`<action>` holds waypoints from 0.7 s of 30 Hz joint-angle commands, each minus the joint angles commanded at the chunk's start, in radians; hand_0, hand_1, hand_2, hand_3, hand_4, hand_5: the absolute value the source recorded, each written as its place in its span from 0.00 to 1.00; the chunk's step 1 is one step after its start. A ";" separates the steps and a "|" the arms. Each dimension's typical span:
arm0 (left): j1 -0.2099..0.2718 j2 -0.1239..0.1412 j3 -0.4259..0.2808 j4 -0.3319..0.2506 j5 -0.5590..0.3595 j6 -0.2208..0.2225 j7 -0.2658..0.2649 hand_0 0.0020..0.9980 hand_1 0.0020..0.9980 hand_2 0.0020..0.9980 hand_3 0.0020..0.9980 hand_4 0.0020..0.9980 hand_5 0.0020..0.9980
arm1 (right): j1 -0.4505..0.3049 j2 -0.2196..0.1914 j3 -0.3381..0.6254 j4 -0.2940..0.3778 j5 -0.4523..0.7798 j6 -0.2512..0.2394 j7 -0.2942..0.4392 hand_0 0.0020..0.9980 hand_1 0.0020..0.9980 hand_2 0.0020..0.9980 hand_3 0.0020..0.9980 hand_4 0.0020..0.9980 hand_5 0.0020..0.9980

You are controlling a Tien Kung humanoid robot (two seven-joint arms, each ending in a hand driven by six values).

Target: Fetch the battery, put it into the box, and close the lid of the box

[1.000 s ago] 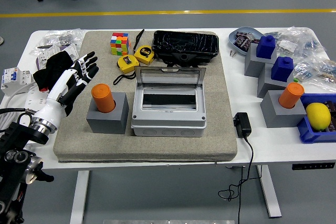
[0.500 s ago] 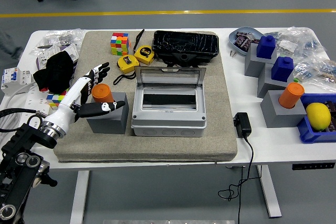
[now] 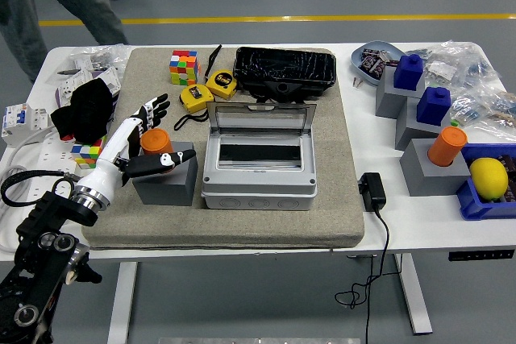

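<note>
One left robot hand [image 3: 149, 138], fingers spread around orange battery [image 3: 156, 142] (label unreadable), contact unclear; box [image 3: 258, 163] lid open.

A Rubik's cube [image 3: 184, 66] and two yellow tape measures [image 3: 208, 90] are seen at the felt mat's [image 3: 339, 199] far left. A lemon [image 3: 488, 177] is held in a blue bin [image 3: 476, 199]. A black charger [image 3: 372, 191] lies on the table [image 3: 419, 215].

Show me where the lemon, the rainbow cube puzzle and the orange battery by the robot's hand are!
lemon [image 3: 488, 178], head view, middle of its yellow skin
Rubik's cube [image 3: 184, 67], head view, centre of its top face
orange battery [image 3: 156, 142], head view, its top
</note>
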 joint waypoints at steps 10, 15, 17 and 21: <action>0.002 -0.010 0.005 0.022 -0.066 0.018 -0.014 0.93 1.00 1.00 0.99 1.00 0.06 | -0.002 0.001 -0.003 0.000 0.003 0.001 0.001 0.72 0.65 0.66 0.68 1.00 0.87; 0.002 -0.010 0.020 0.022 -0.034 0.036 -0.014 0.92 1.00 1.00 0.94 1.00 0.01 | -0.001 0.001 -0.004 0.000 0.003 0.000 0.001 0.72 0.65 0.66 0.68 1.00 0.88; 0.004 -0.010 0.028 0.021 -0.025 0.044 -0.014 0.92 1.00 1.00 0.94 1.00 0.01 | -0.001 0.001 -0.006 0.000 0.008 -0.001 0.003 0.72 0.65 0.66 0.68 1.00 0.88; 0.003 -0.010 0.040 0.024 -0.023 0.052 -0.011 0.89 1.00 1.00 0.91 1.00 0.00 | -0.001 0.000 -0.005 0.000 0.007 -0.002 0.002 0.72 0.65 0.66 0.68 1.00 0.88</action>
